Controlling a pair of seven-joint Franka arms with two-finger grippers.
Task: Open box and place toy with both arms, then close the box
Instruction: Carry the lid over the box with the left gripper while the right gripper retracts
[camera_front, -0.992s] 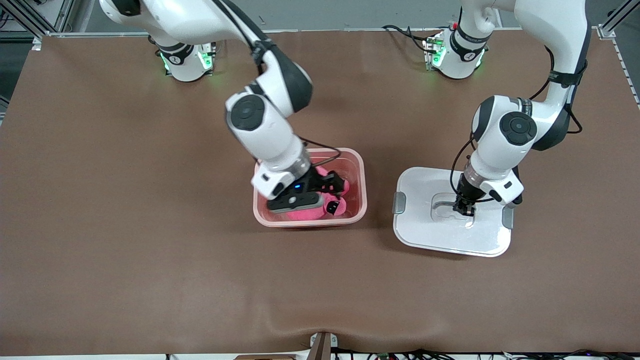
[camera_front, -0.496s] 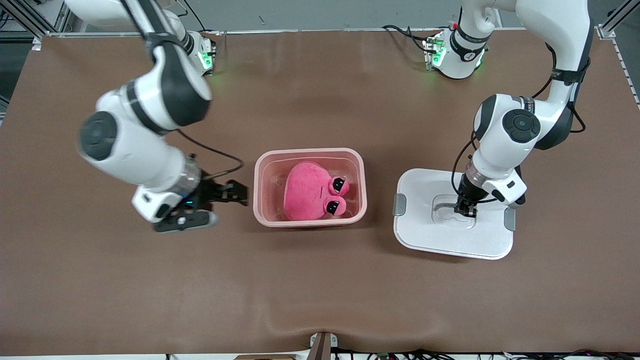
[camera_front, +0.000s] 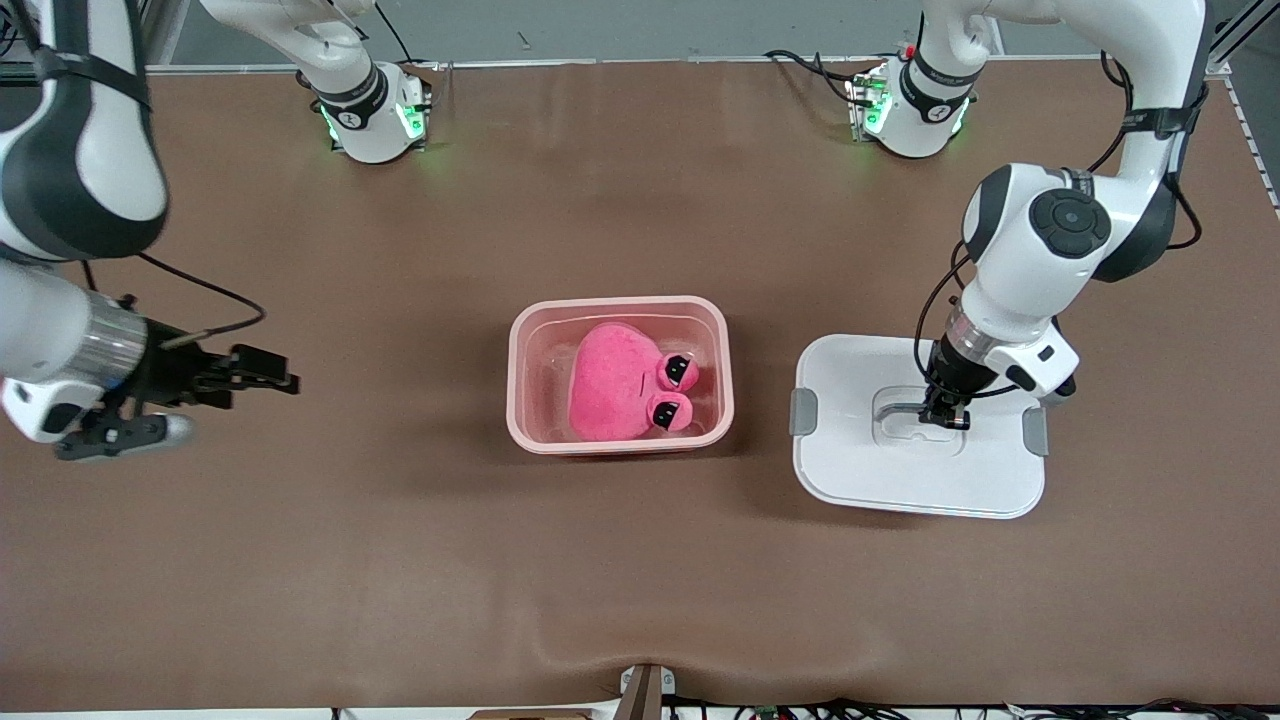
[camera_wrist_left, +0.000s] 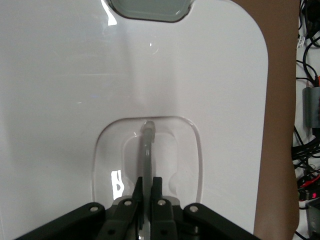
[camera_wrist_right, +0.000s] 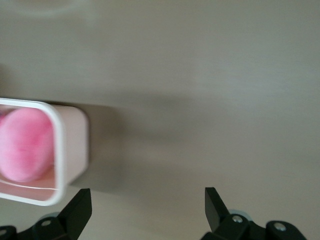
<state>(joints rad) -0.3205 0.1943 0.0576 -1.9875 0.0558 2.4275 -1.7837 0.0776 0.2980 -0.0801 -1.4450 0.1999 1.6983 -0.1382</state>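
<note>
My left gripper (camera_front: 945, 417) is clamped tight on the thin grey handle (camera_wrist_left: 147, 155) that stands in the clear recess at the centre of the white rounded-rectangular plastic lid (camera_front: 880, 480), which is held up above the brown table (camera_front: 400, 560) toward my left arm's end, well apart from the translucent pink plastic tub (camera_front: 718, 330). The hot-pink plush blob with two black-and-white eyes (camera_front: 612, 383) lies inside that open tub. My right gripper (camera_front: 255, 380), fingers spread wide and empty, hangs over bare table toward my right arm's end. To close the box well, I judge I should keep the lid level, carry it over the tub, line up its grey side clips (camera_front: 803, 412) with the rim, and press down evenly so the toy is not pinched. A second ago my right gripper was down in the tub at the toy; it has since swung clear, and the lid has shifted slightly.
</note>
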